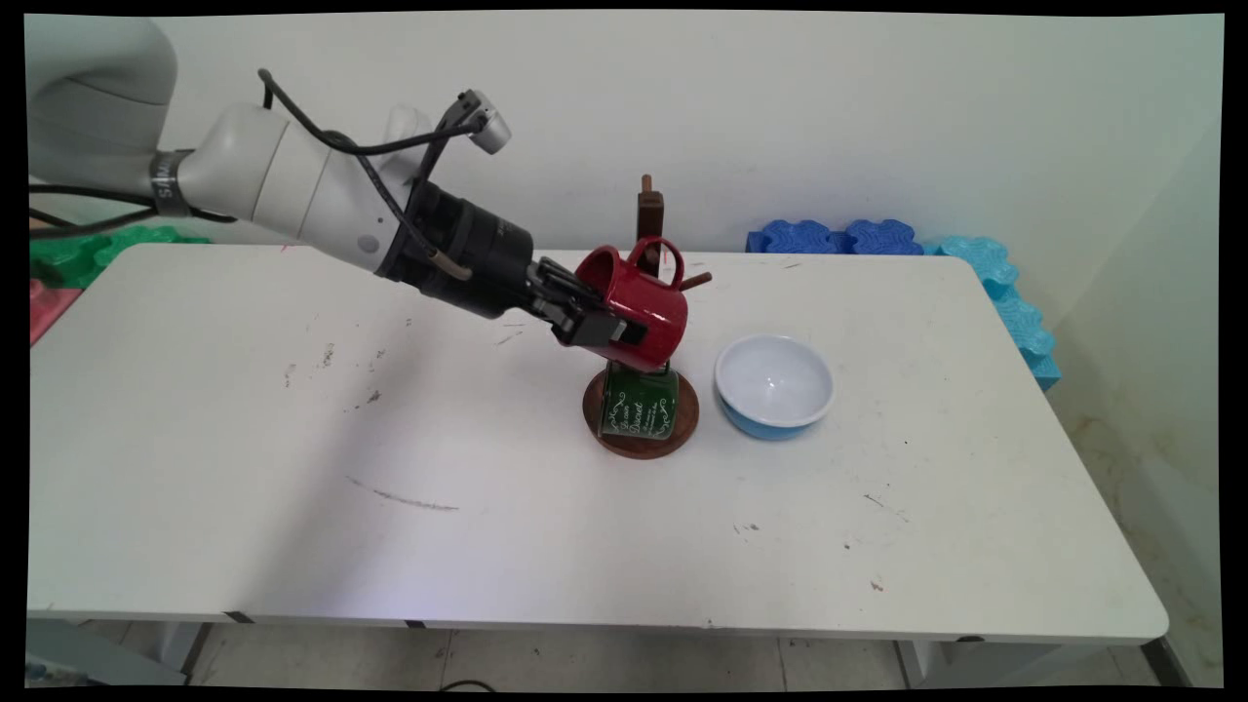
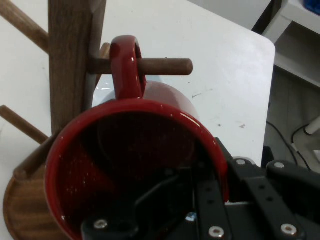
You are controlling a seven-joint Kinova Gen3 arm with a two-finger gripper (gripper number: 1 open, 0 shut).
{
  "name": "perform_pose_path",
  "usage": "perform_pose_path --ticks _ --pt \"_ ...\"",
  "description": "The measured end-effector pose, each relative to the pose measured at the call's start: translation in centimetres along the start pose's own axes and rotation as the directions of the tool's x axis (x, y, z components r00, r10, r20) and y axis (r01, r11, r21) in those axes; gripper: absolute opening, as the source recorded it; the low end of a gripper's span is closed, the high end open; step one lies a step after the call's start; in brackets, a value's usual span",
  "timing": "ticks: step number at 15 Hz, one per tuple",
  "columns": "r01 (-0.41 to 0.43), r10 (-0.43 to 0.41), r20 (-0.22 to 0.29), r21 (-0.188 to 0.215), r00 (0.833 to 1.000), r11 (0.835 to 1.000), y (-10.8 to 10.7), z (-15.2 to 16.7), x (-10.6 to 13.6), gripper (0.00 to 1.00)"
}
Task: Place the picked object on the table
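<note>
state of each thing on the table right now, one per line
gripper: shut on the red mug's wall, one finger inside
red mug: tilted, off the table, handle looped over a peg
mug tree: upright on its round base
green mug: low on the mug tree
blue bowl: upright, empty, beside the tree

Red mug [image 2: 135,165] rim gripped by jaws, handle [image 2: 126,65] looped over wooden peg [image 2: 167,66]

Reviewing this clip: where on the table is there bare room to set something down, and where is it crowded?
Bare: the table left of the mug tree, its whole near strip, and the right end past the bowl. Crowded: mid-table, where the gripper holds the red mug on a peg above the green mug, bowl close beside.
</note>
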Motion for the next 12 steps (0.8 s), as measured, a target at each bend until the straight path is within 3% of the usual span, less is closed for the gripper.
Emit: perform_pose_path --ticks 12 --pt "-0.042 0.042 -0.007 -0.03 0.999 0.999 0.85 -0.91 0.75 0.0"
